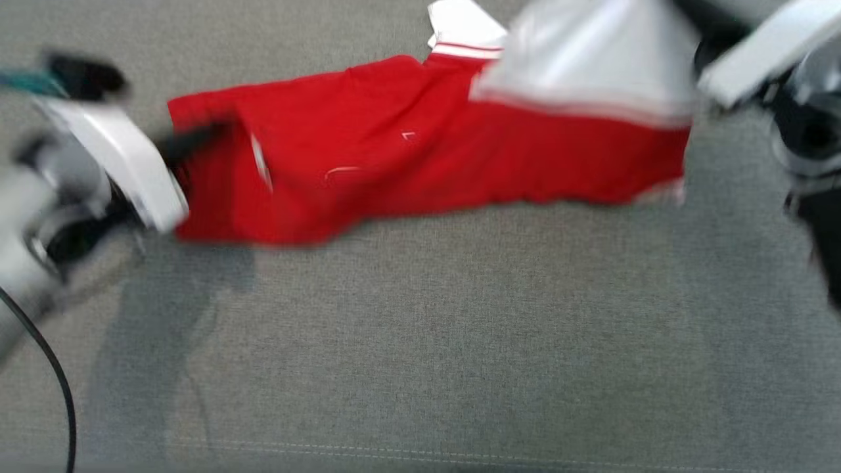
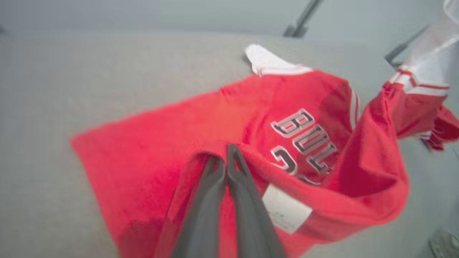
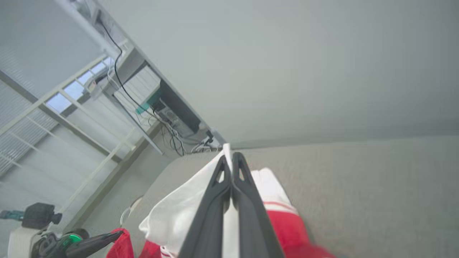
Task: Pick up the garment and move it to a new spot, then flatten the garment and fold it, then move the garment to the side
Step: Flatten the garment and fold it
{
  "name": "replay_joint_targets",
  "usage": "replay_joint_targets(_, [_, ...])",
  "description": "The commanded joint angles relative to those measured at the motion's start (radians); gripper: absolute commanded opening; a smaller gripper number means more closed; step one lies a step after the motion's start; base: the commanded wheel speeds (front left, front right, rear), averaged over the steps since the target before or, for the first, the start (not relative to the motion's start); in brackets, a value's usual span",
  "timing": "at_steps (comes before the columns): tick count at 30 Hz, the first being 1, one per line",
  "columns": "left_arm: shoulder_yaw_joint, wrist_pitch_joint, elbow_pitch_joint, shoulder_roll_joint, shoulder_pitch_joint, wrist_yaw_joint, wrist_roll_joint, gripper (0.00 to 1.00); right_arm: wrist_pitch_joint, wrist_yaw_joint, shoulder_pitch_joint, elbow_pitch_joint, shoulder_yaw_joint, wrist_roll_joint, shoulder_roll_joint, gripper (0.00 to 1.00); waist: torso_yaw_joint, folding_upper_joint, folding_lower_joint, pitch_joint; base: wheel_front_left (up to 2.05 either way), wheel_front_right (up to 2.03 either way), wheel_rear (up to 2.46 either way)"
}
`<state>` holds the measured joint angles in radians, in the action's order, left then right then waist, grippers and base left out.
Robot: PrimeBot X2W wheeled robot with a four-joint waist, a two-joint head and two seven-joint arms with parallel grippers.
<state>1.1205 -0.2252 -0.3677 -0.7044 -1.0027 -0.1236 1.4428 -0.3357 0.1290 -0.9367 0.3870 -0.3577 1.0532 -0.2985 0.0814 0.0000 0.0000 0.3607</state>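
The garment is a red sports shirt with white sleeves. It is stretched sideways across the far part of the table, which is covered in grey cloth. The far side of the shirt rests on the cloth and both ends are raised.

It looks light, thin and quite limp: it sags and folds between the two holds, so it should drape and crease rather than keep a shape. It is not fragile, but it will slide and bunch if dragged.

Edges and corners are the best places to take it, and that is where it is held. The left tool is pinched closed on the red hem, just beside the white label and the lettering. The right tool is closed on the white sleeve end, which it holds up off the table.

A matching hold on both ends should keep the cloth from twisting when it is laid flat.

Nothing else lies on the table near the shirt. A black cable hangs at the robot's left, close to that arm, and could snag. Beyond the table edge stands a rack with wires, well apart from the work.
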Motion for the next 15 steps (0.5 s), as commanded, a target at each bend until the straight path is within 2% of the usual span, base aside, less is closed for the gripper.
replay_joint_targets(1, [-0.118,0.107,-0.047,-0.038,-0.166,-0.006,-0.059,0.0,0.089,0.002,-0.142,0.015,0.049,-0.065,0.007,0.0,-0.007,0.0,0.0,0.12,0.0,0.0,0.0])
replay_joint_targets(3, [-0.215,0.36,-0.128,0.003,-0.331,-0.007,-0.167,0.0,0.26,0.002,-0.331,0.108,0.126,-0.17,0.063,0.0,-0.016,0.0,0.0,0.132,0.0,0.0,0.0])
replay_joint_targets(5, [-0.266,0.463,-0.161,0.035,-0.436,-0.007,-0.219,0.0,0.367,0.002,-0.467,0.158,0.163,-0.232,0.1,0.0,-0.023,0.0,0.0,0.139,0.0,0.0,0.0])
replay_joint_targets(8, [-0.277,0.484,-0.151,0.054,-0.481,-0.007,-0.259,0.0,0.379,0.002,-0.53,0.183,0.154,-0.221,0.123,0.0,-0.039,0.0,0.0,0.148,0.0,0.0,0.0])
replay_joint_targets(11, [-0.312,0.486,-0.106,0.045,-0.442,-0.007,-0.272,0.0,0.377,0.002,-0.499,0.159,0.135,-0.197,0.087,0.0,-0.051,0.0,0.0,0.175,0.0,0.0,0.0])
replay_joint_targets(15, [-0.34,0.487,-0.071,0.024,-0.295,-0.007,-0.269,0.0,0.326,0.002,-0.387,0.071,0.089,-0.108,0.033,0.0,-0.062,0.0,0.0,0.213,0.0,0.0,0.0])
